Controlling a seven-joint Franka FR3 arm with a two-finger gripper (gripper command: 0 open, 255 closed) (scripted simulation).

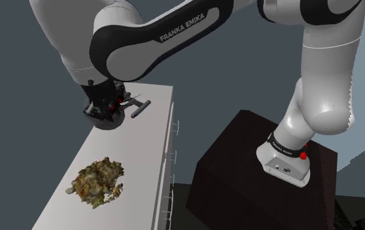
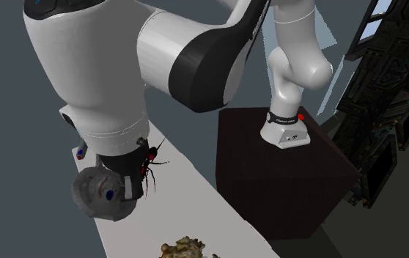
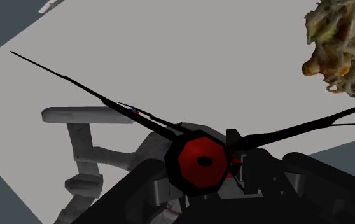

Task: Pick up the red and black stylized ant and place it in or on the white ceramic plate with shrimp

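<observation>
Currently ant (image 3: 198, 160) sits clenched between fingers of black gripper (image 1: 112, 108), upper left of shoulder view, over white counter (image 1: 142, 163). Best: raise clear, carry to shrimp plate (image 1: 99, 181) at lower left, release low; thin antennae snag easily.

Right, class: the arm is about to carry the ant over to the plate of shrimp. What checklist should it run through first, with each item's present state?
1. Grasp: the ant sits clasped between the fingers of the gripper: ok.
2. Ant off the white counter: it looks lifted in the second exterior view: ok.
3. Target in sight: the heap of food lies on the counter, toward the shoulder view's lower left from the gripper: ok.
4. Plate rim under the food: cannot tell.
5. Way to the food: bare counter lies between, and the grey object is on the gripper's other side: ok.
</observation>
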